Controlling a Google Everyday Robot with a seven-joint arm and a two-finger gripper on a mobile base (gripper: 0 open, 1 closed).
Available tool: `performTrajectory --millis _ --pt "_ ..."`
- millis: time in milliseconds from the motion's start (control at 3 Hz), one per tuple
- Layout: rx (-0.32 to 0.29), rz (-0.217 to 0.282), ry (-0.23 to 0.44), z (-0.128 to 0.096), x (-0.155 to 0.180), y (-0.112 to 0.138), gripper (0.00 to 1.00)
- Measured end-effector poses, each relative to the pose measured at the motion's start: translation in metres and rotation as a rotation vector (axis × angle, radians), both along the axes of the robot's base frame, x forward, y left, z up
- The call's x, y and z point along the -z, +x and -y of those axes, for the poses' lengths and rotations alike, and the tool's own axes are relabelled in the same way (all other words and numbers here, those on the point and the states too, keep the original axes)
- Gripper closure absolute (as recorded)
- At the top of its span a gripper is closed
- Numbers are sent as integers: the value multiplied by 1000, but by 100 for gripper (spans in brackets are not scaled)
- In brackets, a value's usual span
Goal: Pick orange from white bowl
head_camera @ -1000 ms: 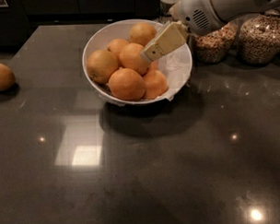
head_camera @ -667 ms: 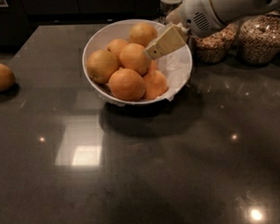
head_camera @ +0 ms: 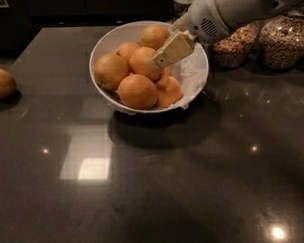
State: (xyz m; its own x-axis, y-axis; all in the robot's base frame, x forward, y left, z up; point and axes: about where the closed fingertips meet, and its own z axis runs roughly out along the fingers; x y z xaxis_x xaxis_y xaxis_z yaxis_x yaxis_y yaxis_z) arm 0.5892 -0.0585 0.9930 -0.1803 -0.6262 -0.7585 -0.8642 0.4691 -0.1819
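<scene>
The white bowl [head_camera: 100, 45] stands at the back middle of the dark counter, lined with crumpled white paper [head_camera: 193, 72]. It holds several oranges; one in the middle [head_camera: 142, 61] lies highest. My gripper [head_camera: 162, 60] reaches in from the upper right on a white arm. Its cream tip is over the bowl, right against the right side of the middle orange. Another orange [head_camera: 155, 36] lies just behind the gripper, and one at the front [head_camera: 137, 90] is below it.
A loose orange [head_camera: 0, 83] lies on the counter at the far left. Two glass jars of grains [head_camera: 234, 45] [head_camera: 284, 39] stand at the back right, behind the arm. The dark counter [head_camera: 154, 183] stretches toward the front.
The gripper has stayed at the middle orange, shifting only slightly. The bowl and the oranges have not moved.
</scene>
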Motion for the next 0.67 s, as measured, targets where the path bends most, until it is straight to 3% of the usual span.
performTrajectory --millis 667 --pt "-53 -52 1 -18 22 10 30"
